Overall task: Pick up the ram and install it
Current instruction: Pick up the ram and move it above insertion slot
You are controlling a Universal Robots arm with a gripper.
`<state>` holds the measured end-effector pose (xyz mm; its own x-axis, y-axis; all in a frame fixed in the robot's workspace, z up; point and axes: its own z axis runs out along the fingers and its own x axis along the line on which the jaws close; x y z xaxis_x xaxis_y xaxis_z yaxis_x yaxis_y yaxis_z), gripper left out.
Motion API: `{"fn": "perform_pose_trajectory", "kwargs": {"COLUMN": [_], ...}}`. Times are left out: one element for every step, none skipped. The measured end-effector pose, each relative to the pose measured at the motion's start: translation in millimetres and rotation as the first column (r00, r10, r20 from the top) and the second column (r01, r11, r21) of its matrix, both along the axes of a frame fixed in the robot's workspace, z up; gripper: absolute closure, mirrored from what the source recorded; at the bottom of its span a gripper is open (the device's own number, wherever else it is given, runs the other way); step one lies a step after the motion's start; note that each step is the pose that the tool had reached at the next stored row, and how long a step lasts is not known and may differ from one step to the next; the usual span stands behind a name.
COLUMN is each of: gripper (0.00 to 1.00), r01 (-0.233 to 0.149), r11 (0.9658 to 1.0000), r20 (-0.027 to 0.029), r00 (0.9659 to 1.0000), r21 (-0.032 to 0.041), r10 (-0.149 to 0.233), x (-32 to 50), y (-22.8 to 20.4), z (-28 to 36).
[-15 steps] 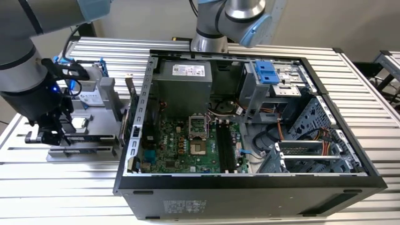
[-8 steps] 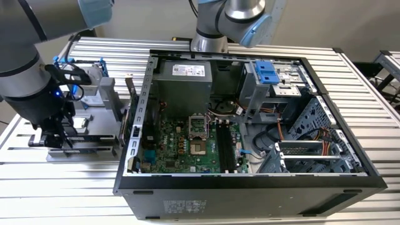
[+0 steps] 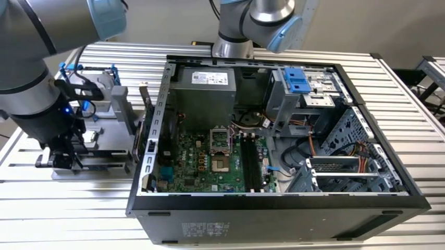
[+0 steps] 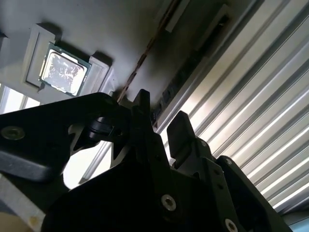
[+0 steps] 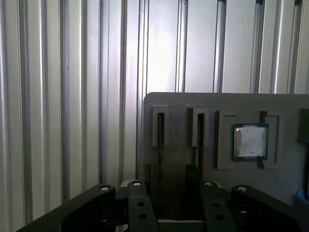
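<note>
Gripper (image 3: 64, 156) hangs low at the exterior view's left, over a gray parts fixture (image 3: 97, 167) beside the open computer case (image 3: 278, 205). In both wrist views its black fingers (image 5: 140, 203) stand apart, straddling the ram (image 5: 159, 145), which sits edge-up in a fixture (image 5: 183, 104) slot; contact cannot be judged. A square processor chip (image 5: 249, 141) rests in a nearby pocket. The motherboard (image 3: 205, 169) lies inside the case.

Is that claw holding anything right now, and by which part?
Nothing is held. The claw is open above the memory stick standing on edge in its gray holder.
</note>
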<state>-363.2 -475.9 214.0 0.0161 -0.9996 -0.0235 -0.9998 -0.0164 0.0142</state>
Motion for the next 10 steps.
{"fn": "perform_pose_trajectory", "kwargs": {"gripper": [0.00, 0.00, 0.00, 0.00, 0.00, 0.00, 0.00, 0.00, 0.00, 0.00], "r01": [0.001, 0.002, 0.005, 0.007, 0.010, 0.012, 0.014, 0.016, 0.016, 0.017], "r11": [1.0000, 1.0000, 1.0000, 1.0000, 1.0000, 0.9999, 0.9999, 0.9999, 0.9999, 0.9999], "r20": [0.0001, 0.0000, -0.0005, -0.0011, -0.0017, -0.0020, -0.0021, -0.0023, -0.0023, -0.0024], "r00": [1.0000, 1.0000, 1.0000, 1.0000, 0.9999, 0.9999, 0.9999, 0.9999, 0.9999, 0.9999], "r21": [0.0001, 0.0001, 0.0000, -0.0002, -0.0002, -0.0002, 0.0000, 0.0000, -0.0001, -0.0001], "r10": [-0.001, -0.002, -0.005, -0.007, -0.010, -0.012, -0.014, -0.016, -0.016, -0.017], "x": [0.0, 0.0, 0.0, 0.0, 0.0, 0.0, 0.0, 0.0, 0.0, 0.0], "y": [0.0, -0.1, -0.3, -0.5, -0.8, -1.1, -1.4, -1.6, -1.9, -2.1], "z": [-1.4, -2.6, -3.7, -4.5, -5.3, -6.4, -7.5, -8.7, -9.9, -11.3]}}
